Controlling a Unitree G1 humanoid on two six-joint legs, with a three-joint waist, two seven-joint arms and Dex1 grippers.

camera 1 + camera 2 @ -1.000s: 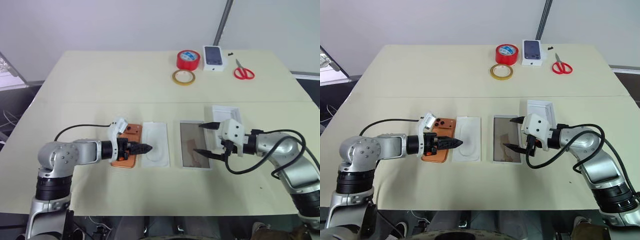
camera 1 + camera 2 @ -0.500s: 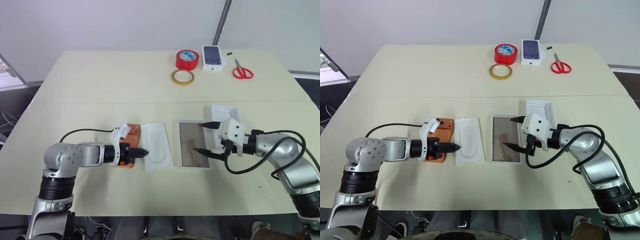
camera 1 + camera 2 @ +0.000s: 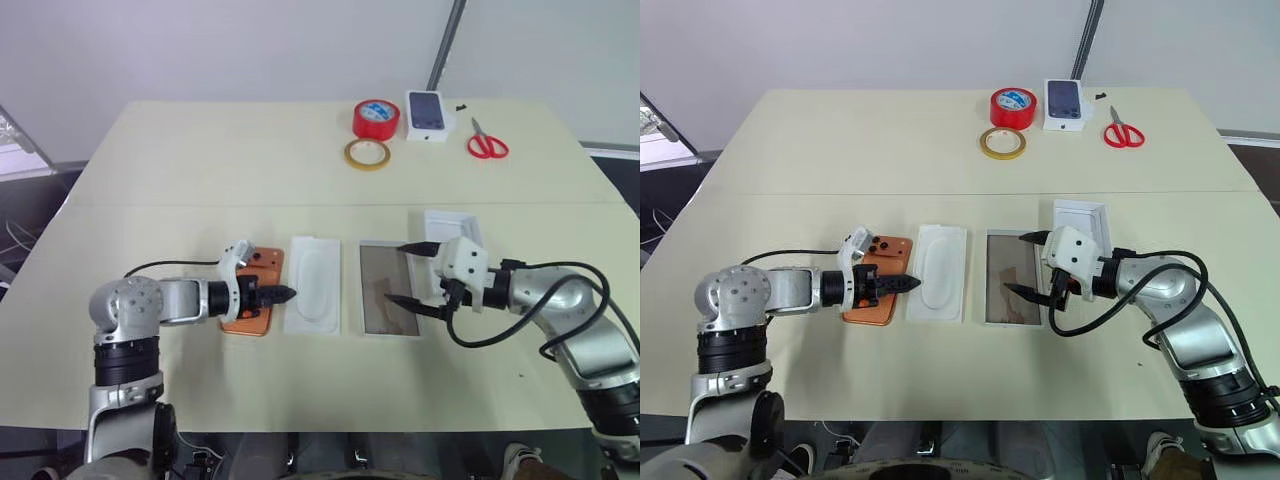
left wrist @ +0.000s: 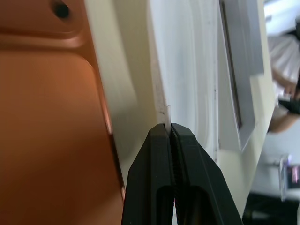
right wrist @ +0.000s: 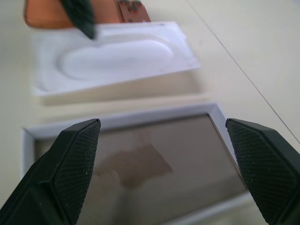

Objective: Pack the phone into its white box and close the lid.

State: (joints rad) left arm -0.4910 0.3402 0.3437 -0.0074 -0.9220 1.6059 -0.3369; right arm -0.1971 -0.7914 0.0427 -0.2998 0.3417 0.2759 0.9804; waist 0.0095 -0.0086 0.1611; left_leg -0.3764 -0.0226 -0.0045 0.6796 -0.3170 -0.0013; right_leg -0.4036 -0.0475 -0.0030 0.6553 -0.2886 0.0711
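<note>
The orange phone lies face down on the table, left of a flat white insert with an oval recess. My left gripper reaches over the phone. Its fingers are shut on the insert's thin left edge, and a white sliver shows at the tips. The white box with the brownish floor lies right of the insert. My right gripper hangs wide open over the box's right side, holding nothing. The lid lies behind that gripper, white inside up.
At the table's far side stand a red tape roll, a yellow tape ring, a small white box with a phone picture and red scissors. A cable trails from each wrist.
My left gripper's fingers have closed at the insert's left edge. The insert swung askew half a second ago and now lies straight again. The right gripper has stayed put.
</note>
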